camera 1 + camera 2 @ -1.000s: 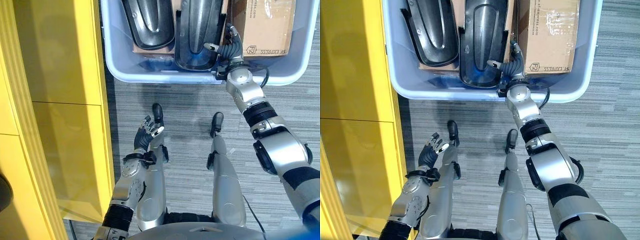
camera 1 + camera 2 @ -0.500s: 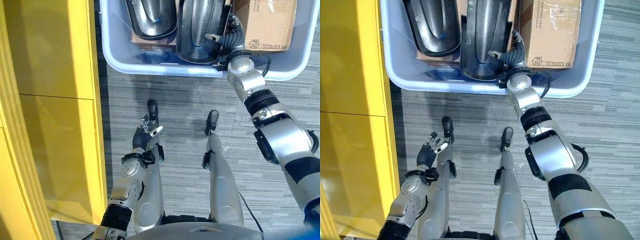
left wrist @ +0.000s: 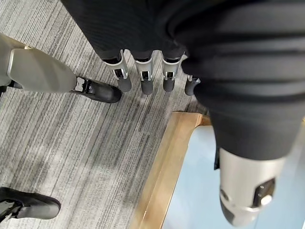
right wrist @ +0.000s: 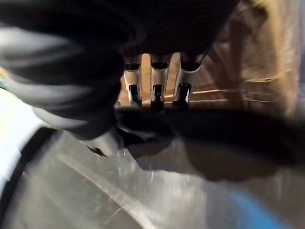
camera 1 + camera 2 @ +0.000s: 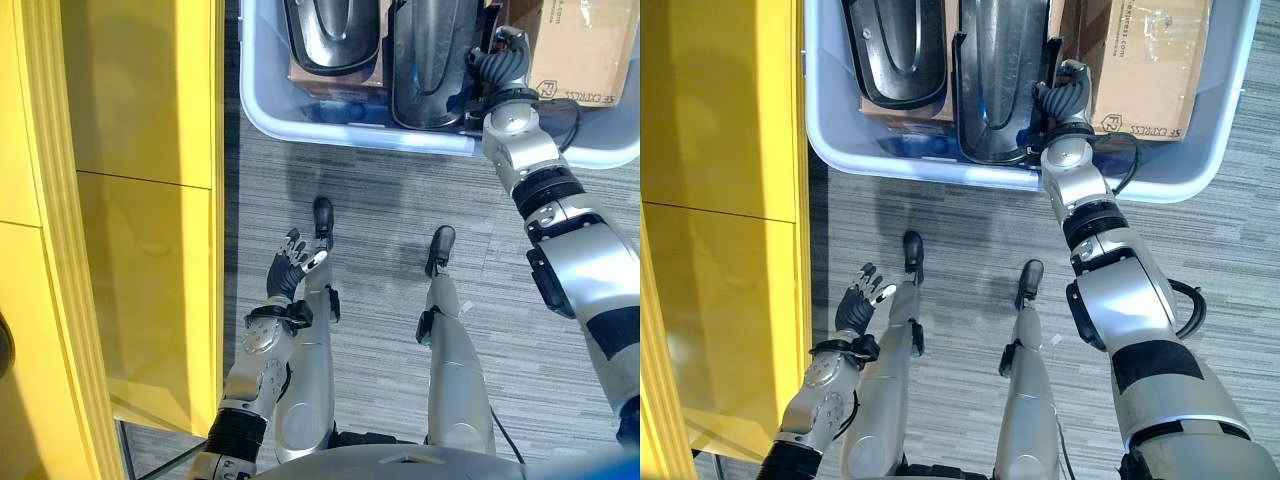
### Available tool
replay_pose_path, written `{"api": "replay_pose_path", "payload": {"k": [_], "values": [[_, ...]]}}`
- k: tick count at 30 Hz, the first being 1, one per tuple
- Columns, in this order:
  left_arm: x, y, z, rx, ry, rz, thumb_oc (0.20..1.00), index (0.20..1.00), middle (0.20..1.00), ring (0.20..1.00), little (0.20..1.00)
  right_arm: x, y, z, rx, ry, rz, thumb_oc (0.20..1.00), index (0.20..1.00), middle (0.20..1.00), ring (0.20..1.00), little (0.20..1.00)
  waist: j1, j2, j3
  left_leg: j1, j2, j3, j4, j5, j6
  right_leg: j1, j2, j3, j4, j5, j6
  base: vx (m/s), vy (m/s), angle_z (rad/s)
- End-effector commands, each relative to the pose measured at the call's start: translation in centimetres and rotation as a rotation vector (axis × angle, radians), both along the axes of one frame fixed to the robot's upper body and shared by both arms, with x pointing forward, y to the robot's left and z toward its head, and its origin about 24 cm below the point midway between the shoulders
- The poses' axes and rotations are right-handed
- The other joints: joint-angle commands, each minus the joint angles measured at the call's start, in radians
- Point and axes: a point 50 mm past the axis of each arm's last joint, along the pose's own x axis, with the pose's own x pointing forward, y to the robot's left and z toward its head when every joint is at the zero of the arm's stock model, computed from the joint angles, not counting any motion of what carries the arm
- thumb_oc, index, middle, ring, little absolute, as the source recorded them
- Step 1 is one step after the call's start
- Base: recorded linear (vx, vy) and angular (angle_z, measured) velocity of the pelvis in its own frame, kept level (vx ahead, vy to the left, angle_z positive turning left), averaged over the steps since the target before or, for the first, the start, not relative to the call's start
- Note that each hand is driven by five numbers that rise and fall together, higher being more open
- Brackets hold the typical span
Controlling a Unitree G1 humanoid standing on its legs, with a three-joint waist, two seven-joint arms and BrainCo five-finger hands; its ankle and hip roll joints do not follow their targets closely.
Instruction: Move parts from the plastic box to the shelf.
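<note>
Right hand (image 5: 1064,100) fingers now hooked over black part (image 5: 1002,75) rim, thumb tucked in

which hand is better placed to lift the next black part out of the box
The right robot hand, probably: it is already inside the pale blue plastic box, against the edge of the glossy black moulded part. The left robot hand hangs open over the grey carpet, well short of the box.

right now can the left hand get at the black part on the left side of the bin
Probably not: the left hand hangs open low over the carpet, well short of the plastic bin holding that black part.
</note>
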Motion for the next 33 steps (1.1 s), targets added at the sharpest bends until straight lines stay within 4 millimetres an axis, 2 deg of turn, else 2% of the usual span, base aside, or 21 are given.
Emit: {"api": "replay_pose_path", "payload": {"k": [1, 9, 13, 15, 19, 23, 24, 33], "values": [[0.7, -0.6, 2.9, -0.013, -0.133, -0.017, 1.0, 1.0, 1.0, 1.0, 1.0, -0.1, -2.9, -0.6, -0.113, 0.087, -0.073, 0.2, 0.2, 0.2, 0.2, 0.2, 0.016, 0.036, 0.072, 0.122, 0.072, -0.012, 0.006, -0.205, -0.039, 0.11, -0.079, 0.03, 0.005, -0.026, -0.015, 0.0, 0.002, 0.03], [0.8, -0.7, 3.0, -0.017, -0.137, -0.014, 1.0, 1.0, 1.0, 1.0, 1.0, -0.1, -3.1, -0.8, -0.119, 0.094, -0.084, 0.2, 0.2, 0.2, 0.2, 0.2, 0.009, 0.036, 0.072, 0.127, 0.073, -0.013, 0.006, -0.211, -0.038, 0.115, -0.076, 0.03, 0.005, -0.029, -0.013, -0.01, 0.003, 0.02], [0.6, -0.7, 2.6, -0.016, -0.12, -0.015, 1.0, 1.0, 1.0, 1.0, 1.0, -0.2, -3.1, -1.9, -0.086, 0.103, -0.075, 0.2, 0.2, 0.2, 0.2, 0.2, 0.005, 0.033, 0.072, 0.152, 0.076, -0.009, 0.006, -0.221, -0.04, 0.133, -0.074, 0.029, 0.005, -0.036, -0.013, 0.0, 0.0, 0.0], [0.8, -0.6, 2.8, -0.016, -0.125, -0.01, 1.0, 1.0, 1.0, 1.0, 1.0, -0.2, -2.6, -1.7, -0.063, 0.075, -0.056, 0.2, 0.2, 0.2, 0.2, 0.2, -0.001, 0.029, 0.072, 0.143, 0.075, -0.01, 0.006, -0.212, -0.039, 0.125, -0.075, 0.029, 0.005, -0.03, -0.013, -0.03, -0.001, 0.01], [0.7, -0.2, 2.4, -0.007, -0.106, 0.0, 1.0, 1.0, 1.0, 1.0, 1.0, -0.6, -1.7, -2.6, 0.006, 0.033, -0.013, 0.2, 0.2, 0.2, 0.2, 0.2, -0.012, 0.018, 0.072, 0.158, 0.072, -0.005, 0.006, -0.213, -0.038, 0.137, -0.075, 0.028, 0.005, -0.031, -0.015, 0.0, 0.0, 0.0], [0.7, -0.1, 2.0, -0.003, -0.087, 0.004, 1.0, 1.0, 1.0, 1.0, 1.0, -1.5, -0.4, -3.7, 0.079, -0.021, 0.05, 0.2, 0.2, 0.2, 0.2, 0.2, -0.024, 0.005, 0.072, 0.184, 0.069, 0.0, 0.006, -0.214, -0.038, 0.158, -0.076, 0.031, 0.005, -0.033, -0.017, -0.01, -0.002, 0.0], [0.5, 0.0, 1.6, -0.002, -0.07, 0.007, 1.0, 1.0, 1.0, 1.0, 1.0, -1.9, 0.0, -4.7, 0.129, -0.029, 0.07, 0.2, 0.2, 0.2, 0.2, 0.2, -0.028, 0.002, 0.072, 0.207, 0.07, 0.002, 0.006, -0.22, -0.038, 0.178, -0.076, 0.032, 0.005, -0.039, -0.019, -0.03, -0.006, 0.04], [0.6, 0.4, 0.8, 0.017, -0.03, 0.005, 1.0, 1.0, 1.0, 1.0, 1.0, -4.1, 1.9, -5.3, 0.295, -0.14, 0.185, 0.2, 0.2, 0.2, 0.2, 0.2, -0.052, -0.015, 0.072, 0.278, 0.057, 0.016, 0.006, -0.21, -0.034, 0.241, -0.082, 0.035, 0.005, -0.041, -0.028, 0.0, -0.001, 0.0]]}}
